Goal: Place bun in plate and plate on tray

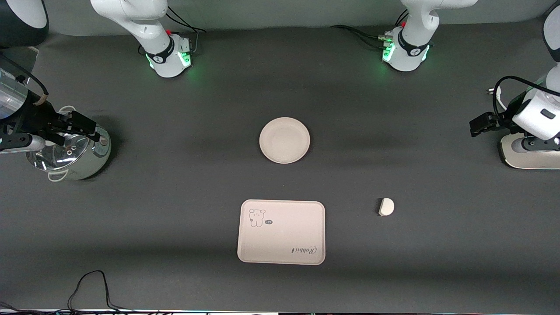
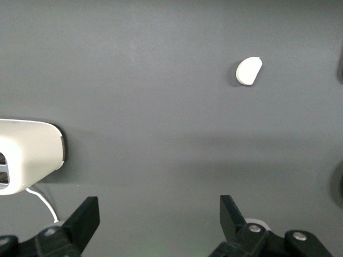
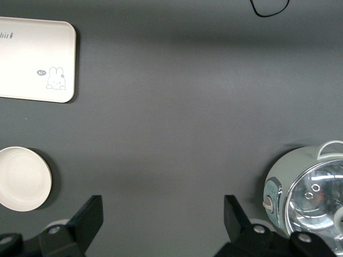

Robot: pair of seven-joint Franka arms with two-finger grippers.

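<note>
The small white half-round bun (image 1: 386,206) lies on the dark table, beside the tray toward the left arm's end; it also shows in the left wrist view (image 2: 248,70). The round cream plate (image 1: 284,140) sits empty mid-table, farther from the front camera than the tray, and shows in the right wrist view (image 3: 22,178). The rectangular tray (image 1: 281,232) with the rabbit drawing is empty and also shows in the right wrist view (image 3: 35,59). My left gripper (image 1: 479,124) (image 2: 159,219) is open and empty, up at the left arm's end. My right gripper (image 1: 89,127) (image 3: 161,219) is open and empty high over bare table between the plate and the pot.
A pale green pot with a glass lid (image 1: 70,153) (image 3: 311,193) stands at the right arm's end. A white appliance (image 1: 529,153) (image 2: 27,155) stands at the left arm's end. A black cable (image 1: 92,284) lies near the table's front edge.
</note>
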